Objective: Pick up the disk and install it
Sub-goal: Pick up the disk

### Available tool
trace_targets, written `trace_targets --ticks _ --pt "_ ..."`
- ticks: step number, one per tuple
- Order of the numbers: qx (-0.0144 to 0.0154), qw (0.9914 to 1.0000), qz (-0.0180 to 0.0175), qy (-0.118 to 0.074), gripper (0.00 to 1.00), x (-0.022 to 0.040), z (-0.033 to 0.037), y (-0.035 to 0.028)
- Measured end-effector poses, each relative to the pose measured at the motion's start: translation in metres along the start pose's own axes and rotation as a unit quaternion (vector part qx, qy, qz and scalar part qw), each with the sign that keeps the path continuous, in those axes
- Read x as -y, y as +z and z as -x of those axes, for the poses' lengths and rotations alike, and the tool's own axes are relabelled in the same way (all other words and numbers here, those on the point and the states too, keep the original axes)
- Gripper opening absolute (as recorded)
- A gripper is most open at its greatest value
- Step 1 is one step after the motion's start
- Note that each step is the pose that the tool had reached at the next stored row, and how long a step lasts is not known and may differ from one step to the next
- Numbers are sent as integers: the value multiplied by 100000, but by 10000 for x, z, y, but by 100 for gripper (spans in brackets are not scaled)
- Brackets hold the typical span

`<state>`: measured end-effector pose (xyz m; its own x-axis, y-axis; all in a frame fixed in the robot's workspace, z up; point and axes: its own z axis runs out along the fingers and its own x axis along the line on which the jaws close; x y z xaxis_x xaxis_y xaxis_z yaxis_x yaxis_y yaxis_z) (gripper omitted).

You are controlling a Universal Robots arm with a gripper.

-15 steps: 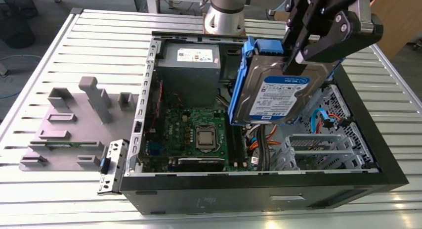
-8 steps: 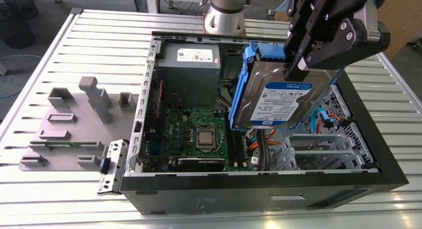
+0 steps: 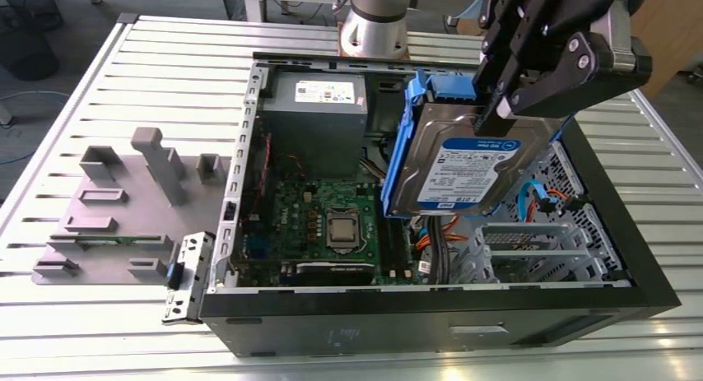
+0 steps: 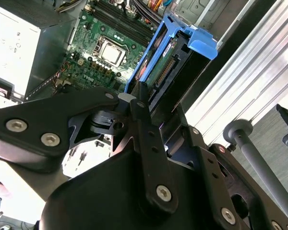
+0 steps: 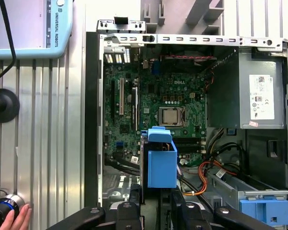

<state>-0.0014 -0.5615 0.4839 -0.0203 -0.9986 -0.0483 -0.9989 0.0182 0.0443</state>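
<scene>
Black claw (image 5: 156,197) arms sit closest to the lens in both wrist views. They are pinched tight on the flat silver hard disk with a white-and-blue label and a blue plastic frame (image 3: 467,163). The claw holds the disk by its top edge, so the disk hangs tilted, up in the air. It hangs over the middle of the open black computer case (image 3: 439,323). It is between the green board with the square silver chip (image 3: 329,220) and the silver metal cage (image 3: 533,249) on the exterior view's right. The disk touches nothing but the claw.

The big grey power box with a white sticker (image 3: 316,109) stands at the far end of the case. Orange wires (image 3: 445,229) lie under the disk. The case rests on the ribbed silver desk (image 3: 99,340). A grey plate with pegs (image 3: 115,204) lies on the exterior view's left.

The picking up looks done. Putting the disk in is the step in hand, and the disk is not in its place yet. I think this part calls for slow, careful lining up. Wires and thin metal walls are close, and the disk could bump them.
</scene>
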Motion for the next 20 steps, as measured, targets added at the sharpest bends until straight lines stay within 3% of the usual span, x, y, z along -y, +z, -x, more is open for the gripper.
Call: trace_targets --ticks 5,20 --pt "-3 100000 1 -2 35 21 0 0" --pt "1 100000 1 1 35 248 4 -2"
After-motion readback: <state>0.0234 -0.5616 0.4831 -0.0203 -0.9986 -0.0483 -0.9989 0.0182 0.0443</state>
